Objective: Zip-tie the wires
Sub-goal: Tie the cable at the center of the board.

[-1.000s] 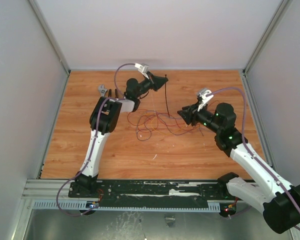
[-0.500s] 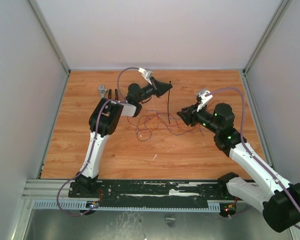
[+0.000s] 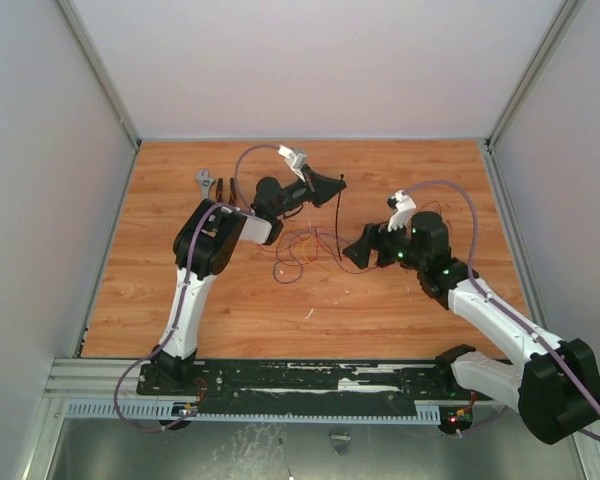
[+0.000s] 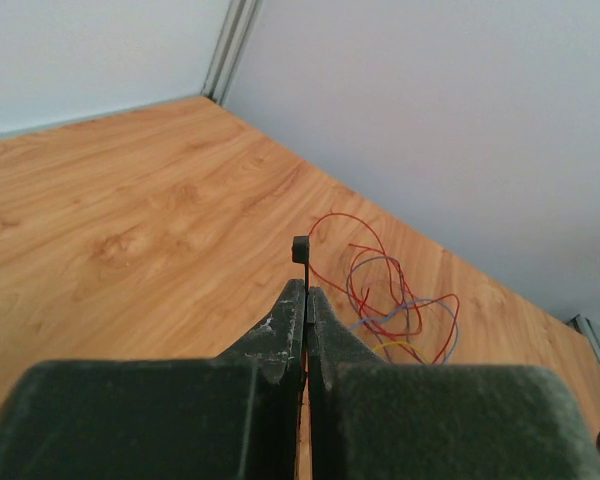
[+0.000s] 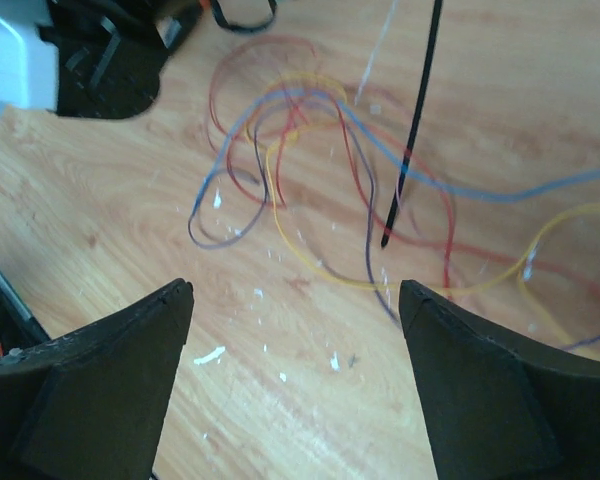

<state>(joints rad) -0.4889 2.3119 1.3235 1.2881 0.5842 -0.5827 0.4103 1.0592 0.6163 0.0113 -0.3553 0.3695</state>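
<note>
1. Where the left arm reaches over the far half of the table (image 3: 180,300), the left gripper (image 3: 334,183) is clamped tight on the zip tie (image 3: 337,215), jaws pressed together.
2. Left wrist view: this gripper (image 4: 304,300) pinches the zip tie (image 4: 300,248) just below its square head, which sticks out past the fingertips.
3. Top view: the zip tie runs as a thin black strip from the left gripper toward the near side, its free end over the wires (image 3: 302,250).
4. Right wrist view: the zip tie (image 5: 417,110) enters from the upper edge and its pointed tip ends among the wires (image 5: 310,150); whether it touches them cannot be told.
5. Wires lie loose in looping strands on the wood at mid-table, mostly red, with yellow, blue and dark ones.
6. Right gripper (image 3: 352,250) sits just right of the wires, pointing at them.
7. Right wrist view: the right gripper (image 5: 295,295) has its fingers (image 5: 110,370) spread wide, with nothing between them.
</note>
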